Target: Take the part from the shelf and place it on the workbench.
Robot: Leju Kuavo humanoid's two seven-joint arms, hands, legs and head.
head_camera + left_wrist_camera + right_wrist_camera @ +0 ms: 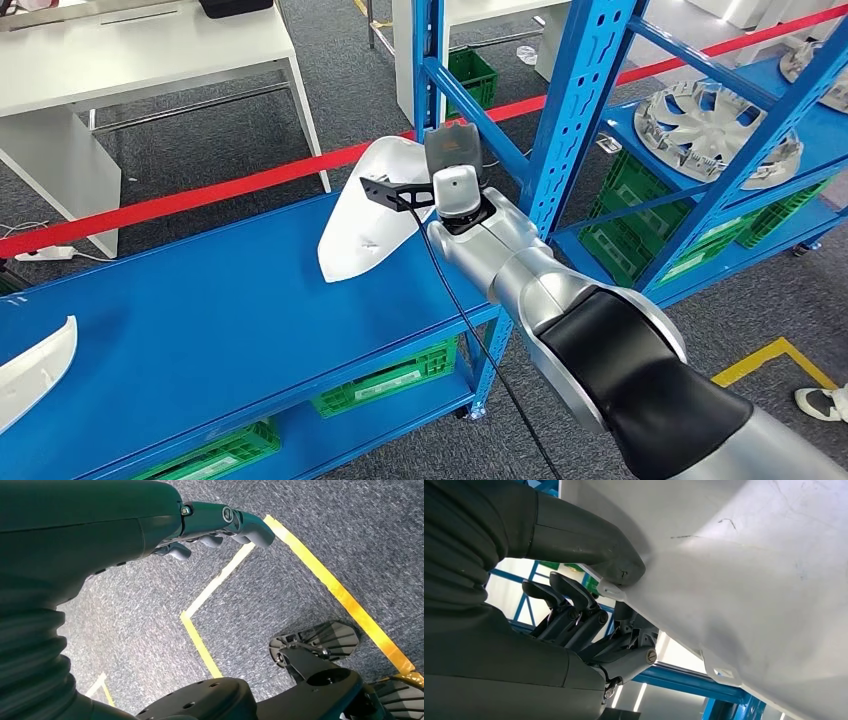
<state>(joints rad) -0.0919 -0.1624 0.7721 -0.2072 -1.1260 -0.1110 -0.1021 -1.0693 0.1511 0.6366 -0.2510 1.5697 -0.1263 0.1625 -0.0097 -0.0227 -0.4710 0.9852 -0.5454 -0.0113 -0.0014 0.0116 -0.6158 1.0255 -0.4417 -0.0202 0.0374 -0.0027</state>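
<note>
The white curved part (365,225) lies tilted on the blue shelf deck (200,320), its narrow tip down on the deck and its wide end raised. My right arm (520,270) reaches across to that raised end. In the right wrist view my right hand (589,625) grips the part (749,580): the thumb presses on its pale face by a small tab and the dark fingers curl behind its edge. My left hand (210,530) hangs over the grey carpet, fingers loosely apart, holding nothing.
A second white part (35,370) lies at the shelf's left end. Blue uprights (570,120) stand right behind my hand. A silver wheel cover (715,130) sits on the neighbouring rack. Green crates (385,380) fill the lower level. A white table (140,60) stands beyond a red tape (200,195).
</note>
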